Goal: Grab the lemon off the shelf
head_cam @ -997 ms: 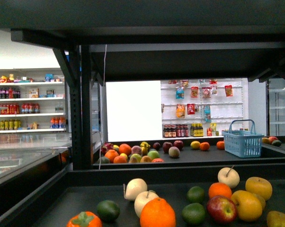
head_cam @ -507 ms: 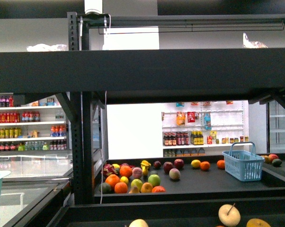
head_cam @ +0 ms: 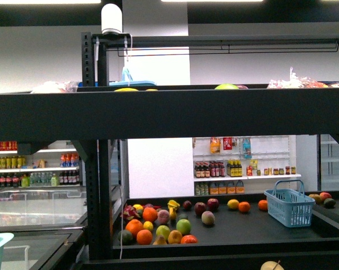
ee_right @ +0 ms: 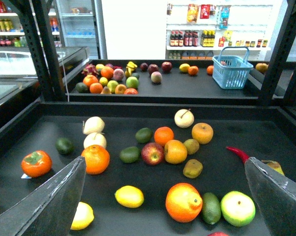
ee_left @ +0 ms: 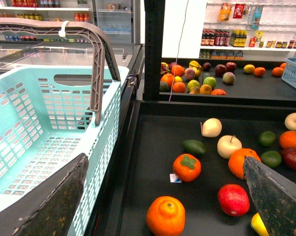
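Observation:
In the right wrist view a lemon (ee_right: 130, 196), plain yellow and oval, lies on the black tray of the shelf (ee_right: 226, 147), and a second lemon (ee_right: 82, 215) sits partly behind one finger. My right gripper (ee_right: 164, 161) is open and empty above the tray, with the first lemon between and below its fingers. My left gripper (ee_left: 165, 162) is open and empty over the same tray (ee_left: 153, 142), above a persimmon (ee_left: 187, 167); a yellow bit of fruit (ee_left: 258, 224) shows by one finger. The front view shows the shelf's upper tray lip (head_cam: 169, 115) and no arm.
A teal basket (ee_left: 49, 128) with a grey handle hangs left of the tray. Oranges, apples, limes, pale round fruits and a red chilli (ee_right: 236, 152) lie across the tray. Black uprights (ee_right: 49, 54) frame it. A second fruit tray and a blue basket (ee_right: 230, 69) stand behind.
The front view has risen: the near fruit tray has dropped out of sight, and the upper tray's lip and the rack's top now show in the upper part of the frame.

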